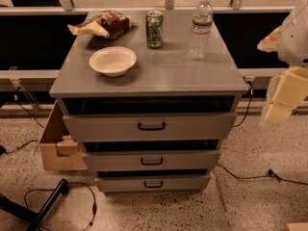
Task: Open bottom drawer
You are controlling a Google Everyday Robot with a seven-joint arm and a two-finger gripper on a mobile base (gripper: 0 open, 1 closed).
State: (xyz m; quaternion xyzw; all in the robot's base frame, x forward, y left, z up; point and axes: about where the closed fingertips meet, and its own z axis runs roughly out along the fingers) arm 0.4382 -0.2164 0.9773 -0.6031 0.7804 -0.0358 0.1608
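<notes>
The bottom drawer (153, 183), the slimmest grey front with a small black bar handle, sits lowest in the cabinet and appears closed. The end effector (277, 110) hangs far right, well apart.

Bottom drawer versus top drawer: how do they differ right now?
The bottom drawer has the slimmest, narrowest front; the top drawer has the tallest, widest. The dark gap above the top drawer is deeper than the thin one above the bottom drawer. Both are grey with a central black bar handle. The hand hangs at the right, apart from both.
</notes>
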